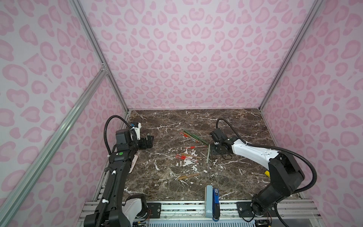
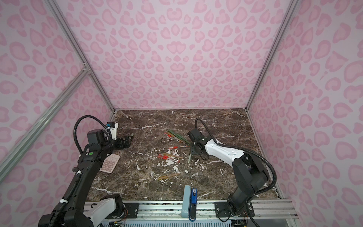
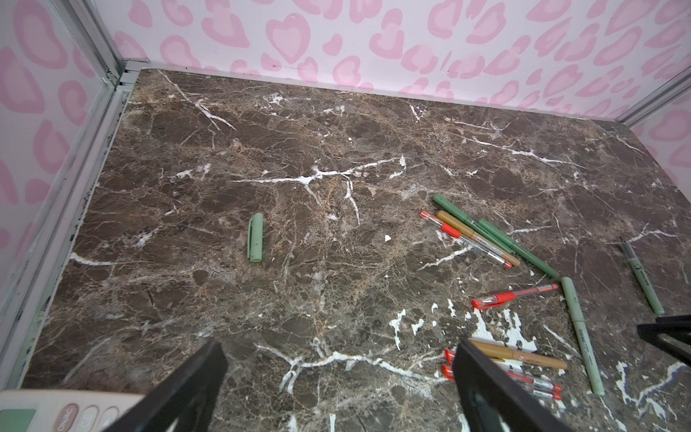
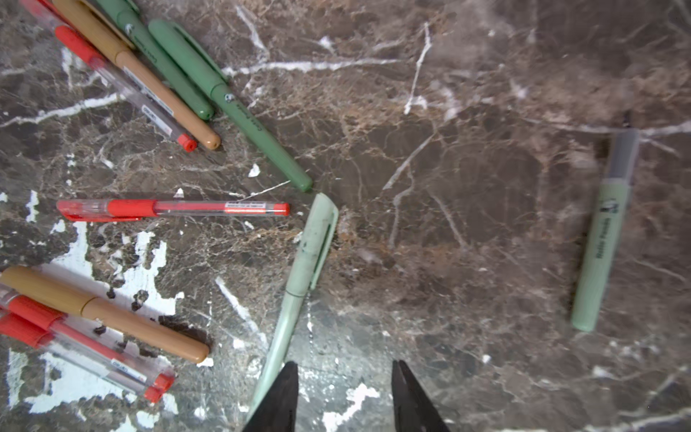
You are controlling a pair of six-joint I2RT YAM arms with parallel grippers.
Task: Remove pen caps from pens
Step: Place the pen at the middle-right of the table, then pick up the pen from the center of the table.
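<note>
Several pens lie mid-table: a dark green, tan and red cluster (image 1: 194, 135), one red pen (image 1: 196, 147), a tan and red group (image 1: 188, 156) and a lone tan pen (image 1: 188, 176). A loose pale green pen cap (image 3: 255, 237) lies alone on the marble ahead of my left gripper (image 3: 336, 374), which is open and empty. My right gripper (image 4: 344, 374) hangs open over bare marble with nothing between its fingers. A capped pale green pen (image 4: 299, 295) runs right beside one fingertip (image 4: 288, 392). An uncapped pale green pen (image 4: 605, 232) with a grey tip section lies off to the other side.
A pink calculator (image 2: 110, 163) lies under my left arm near the left wall. A grey and blue box-like pair (image 1: 212, 202) stands at the front edge. A yellow object (image 1: 266, 173) peeks out beneath my right arm. Pink patterned walls close three sides.
</note>
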